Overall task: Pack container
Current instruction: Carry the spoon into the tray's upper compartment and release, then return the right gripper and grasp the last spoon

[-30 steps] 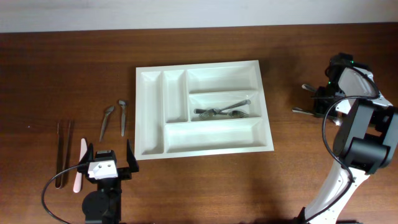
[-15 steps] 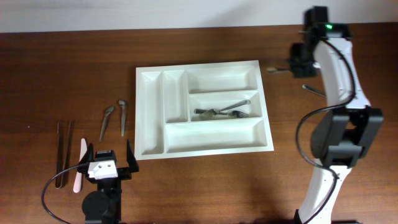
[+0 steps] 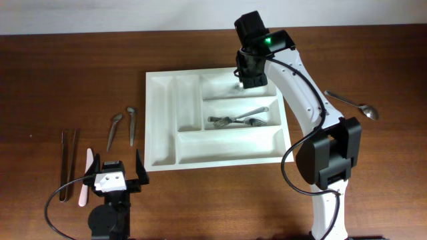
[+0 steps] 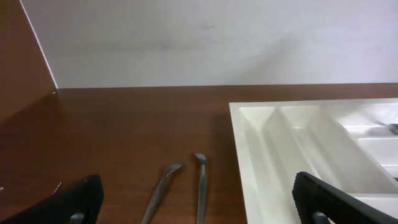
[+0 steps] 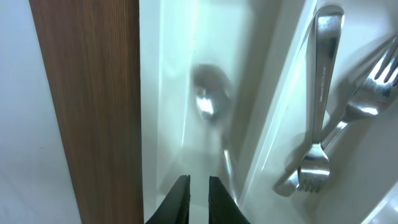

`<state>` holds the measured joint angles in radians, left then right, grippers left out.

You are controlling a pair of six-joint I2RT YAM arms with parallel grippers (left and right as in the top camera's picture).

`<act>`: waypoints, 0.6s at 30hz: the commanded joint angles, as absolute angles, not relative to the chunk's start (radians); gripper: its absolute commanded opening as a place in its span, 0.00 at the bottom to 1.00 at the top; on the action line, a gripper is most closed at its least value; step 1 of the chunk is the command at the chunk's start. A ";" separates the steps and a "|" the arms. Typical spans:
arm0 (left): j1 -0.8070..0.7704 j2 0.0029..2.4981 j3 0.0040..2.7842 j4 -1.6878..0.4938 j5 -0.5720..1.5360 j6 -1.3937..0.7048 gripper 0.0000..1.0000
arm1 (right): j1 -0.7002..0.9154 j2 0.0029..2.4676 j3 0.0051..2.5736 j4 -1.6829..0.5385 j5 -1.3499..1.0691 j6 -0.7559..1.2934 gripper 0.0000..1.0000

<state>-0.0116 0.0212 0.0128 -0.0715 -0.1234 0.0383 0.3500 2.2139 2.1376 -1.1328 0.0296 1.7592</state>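
Right gripper (image 5: pixel 198 186) points straight down over the far long compartment of the container (image 3: pixel 227 147). Its tips are parted by a thin slit with white plastic showing through, and they hold nothing. Below them, apart from the tips, a blurred spoon (image 5: pixel 208 99) is in that same compartment. The container lies flat mid-table, long sides running left to right and set slightly askew. The middle long compartment holds forks (image 3: pixel 240 120), overlapping. The near long compartment and the two narrow ones at the left show bare plastic. A band of wood separates the far rim from the table's far edge. The right arm (image 3: pixel 300 73) rises from its base at the near edge and crosses above the container's far right corner. To the right, open wood runs out to a loose spoon (image 3: pixel 353 105), well apart from the rim. To the left, two small spoons (image 3: pixel 123 128) lie near the left rim without touching it. Farther left, tongs (image 3: pixel 67 167) and a pale flat tool (image 3: pixel 85 177) lie side by side. Left gripper (image 3: pixel 119 163) sits at the near edge, just off the container's near left corner, fingers spread wide and empty. The table (image 3: pixel 53 80) is dark brown wood with the grain visible. The wall (image 4: pixel 186 37) behind it is pale and plain.
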 commanded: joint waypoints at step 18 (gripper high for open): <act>-0.005 0.014 0.010 -0.075 -0.124 0.050 0.99 | -0.089 2.255 2.148 -1.213 0.201 1.346 0.99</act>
